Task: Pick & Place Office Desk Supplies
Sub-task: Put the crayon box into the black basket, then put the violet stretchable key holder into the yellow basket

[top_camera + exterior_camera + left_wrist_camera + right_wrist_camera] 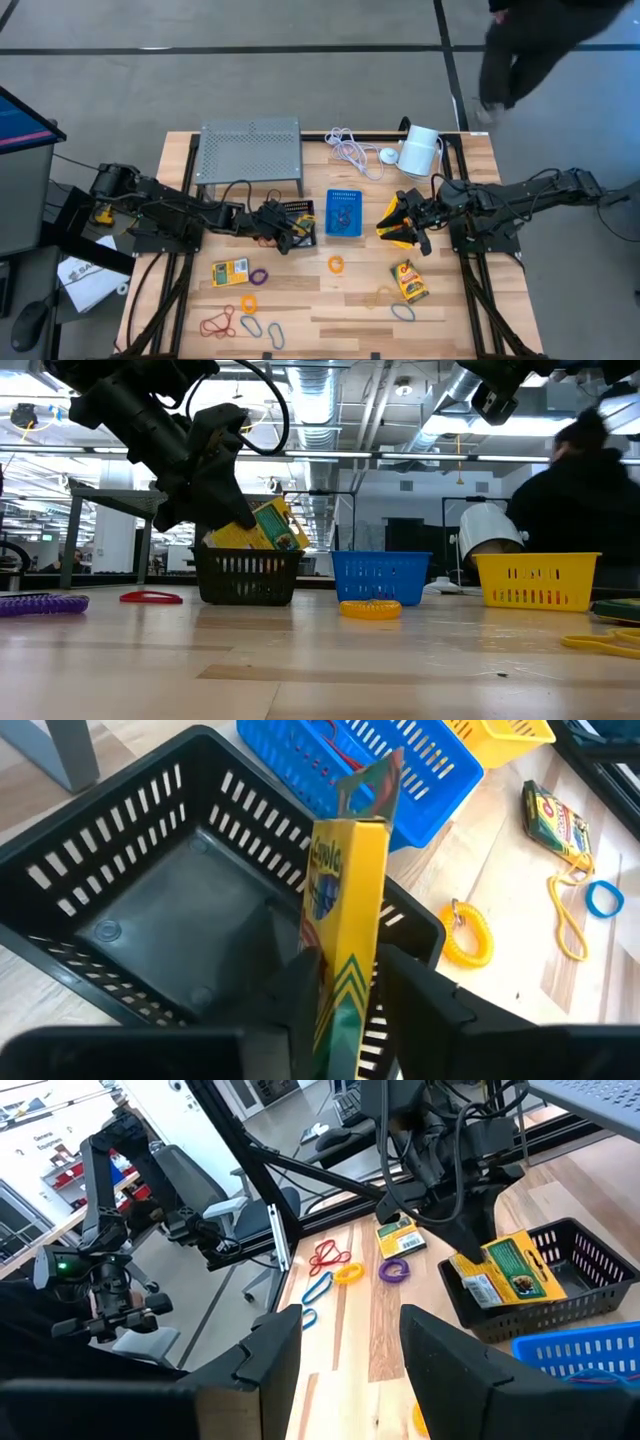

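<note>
Crayon box (345, 935) lower end hidden between left gripper (350, 995) fingers, pinched on edge over black bin (130, 900), right gripper (345, 1350) spread, empty.

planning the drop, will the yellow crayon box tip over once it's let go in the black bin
Probably yes: the yellow crayon box is held on its long edge over the black bin, so it should topple flat. It looks like thin, light card, so it may crush if the left gripper squeezes hard.

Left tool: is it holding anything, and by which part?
Yes. The left tool pinches a yellow crayon box by its lower end, standing it on edge over the black bin.
</note>
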